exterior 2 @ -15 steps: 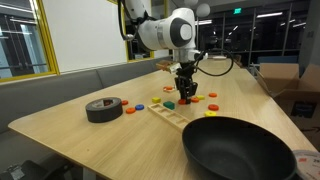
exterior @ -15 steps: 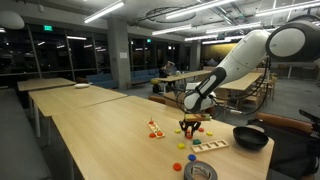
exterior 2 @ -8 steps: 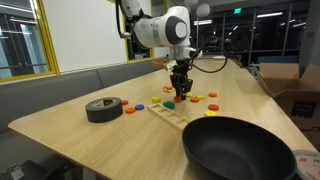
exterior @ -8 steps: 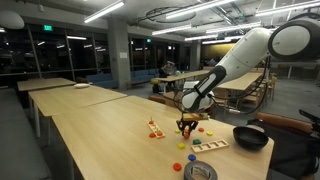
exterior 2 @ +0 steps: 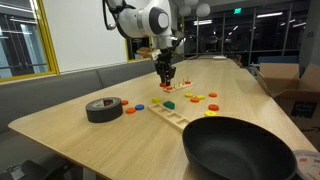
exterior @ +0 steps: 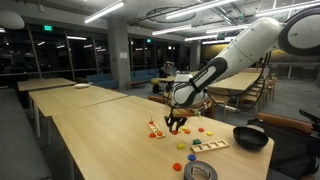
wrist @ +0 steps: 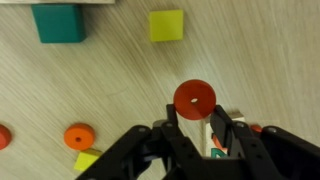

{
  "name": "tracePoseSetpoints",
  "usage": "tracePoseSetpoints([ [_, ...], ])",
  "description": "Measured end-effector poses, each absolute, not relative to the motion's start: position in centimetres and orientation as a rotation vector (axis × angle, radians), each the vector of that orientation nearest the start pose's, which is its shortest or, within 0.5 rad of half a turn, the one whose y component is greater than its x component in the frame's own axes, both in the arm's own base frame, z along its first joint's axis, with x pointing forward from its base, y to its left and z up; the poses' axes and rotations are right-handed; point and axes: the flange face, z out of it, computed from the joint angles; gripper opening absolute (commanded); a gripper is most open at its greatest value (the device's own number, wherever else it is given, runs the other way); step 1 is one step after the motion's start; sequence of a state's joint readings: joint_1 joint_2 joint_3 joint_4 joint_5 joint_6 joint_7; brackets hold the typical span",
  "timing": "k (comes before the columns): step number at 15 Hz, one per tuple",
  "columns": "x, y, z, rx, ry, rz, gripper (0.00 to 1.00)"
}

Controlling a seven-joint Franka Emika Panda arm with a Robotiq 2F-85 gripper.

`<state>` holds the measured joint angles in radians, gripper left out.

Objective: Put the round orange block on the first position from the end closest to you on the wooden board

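My gripper [wrist: 195, 116] is shut on a round red-orange block with a centre hole [wrist: 194, 95], holding it by its lower edge a little above the table. In both exterior views the gripper [exterior: 175, 124] [exterior 2: 165, 80] hangs close to the far board with coloured pieces. The wooden board [exterior 2: 171, 114] [exterior: 210, 147] is a small pale strip lying flat next to the black bowl. A second, smaller-looking orange disc [wrist: 79, 136] lies on the table to the left of my fingers.
A black bowl [exterior 2: 240, 150] [exterior: 250, 137] sits near the board. A black tape roll [exterior 2: 104, 109] [exterior: 200, 171] lies on the table. A teal block [wrist: 58, 22], a yellow-green block [wrist: 166, 25] and several other coloured pieces [exterior 2: 192, 98] are scattered about.
The arm has swung left in both exterior views, from low among the scattered blocks to higher up, nearer the far board with coloured pieces.
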<state>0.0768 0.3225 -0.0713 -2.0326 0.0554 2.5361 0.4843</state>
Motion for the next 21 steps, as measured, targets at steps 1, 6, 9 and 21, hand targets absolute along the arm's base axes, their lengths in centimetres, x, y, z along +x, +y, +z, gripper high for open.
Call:
tracePoseSetpoints([
  [1, 61.6, 1.3, 30.7, -2.970, 0.765, -0.275, 0.19],
  [6, 62.9, 4.5, 30.3, -2.961, 0.699, -0.288, 0.19],
  [9, 64.3, 5.4, 29.2, -2.944, 0.696, -0.286, 0.18],
  [21, 70.3, 4.8, 28.4, -2.884, 0.737, -0.394, 0.18],
])
